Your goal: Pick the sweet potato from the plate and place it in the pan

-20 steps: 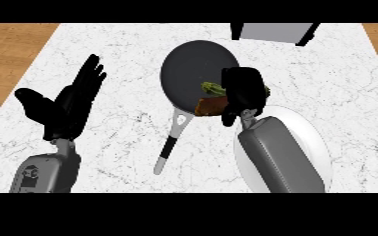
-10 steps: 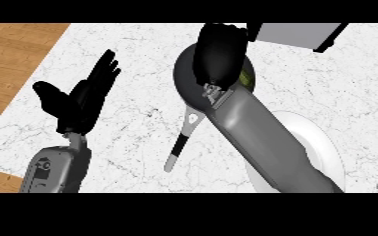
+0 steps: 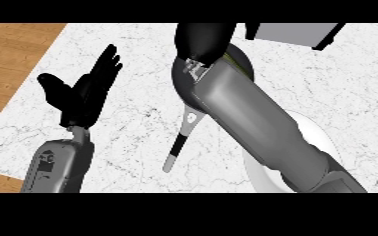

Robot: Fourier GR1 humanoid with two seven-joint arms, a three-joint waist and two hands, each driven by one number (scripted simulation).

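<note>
Sweet potato cannot be made out in the head view: the right hand [image 3: 203, 42] and its grey forearm cover the place where it might lie, so I cannot tell whether it is in the pan, in the hand, or elsewhere. That hand hangs over the pan [image 3: 244, 65], hiding most of the dark round bowl; only slivers of rim show on the pan's left and right sides. Its fingers point away from view, and whether they are curled or straight cannot be told. The pan's handle [image 3: 181, 140] runs from the bowl toward the lower edge of the view, lying flat on the white marble worktop [image 3: 140, 120]. The plate [image 3: 310, 135] sits below and right of the pan, largely under the right forearm. Left of the pan, well apart from it, the left hand [image 3: 85, 92] rests with fingers spread and upward, holding nothing. Above and right of the pan stands a grey box [image 3: 295, 32].
</note>
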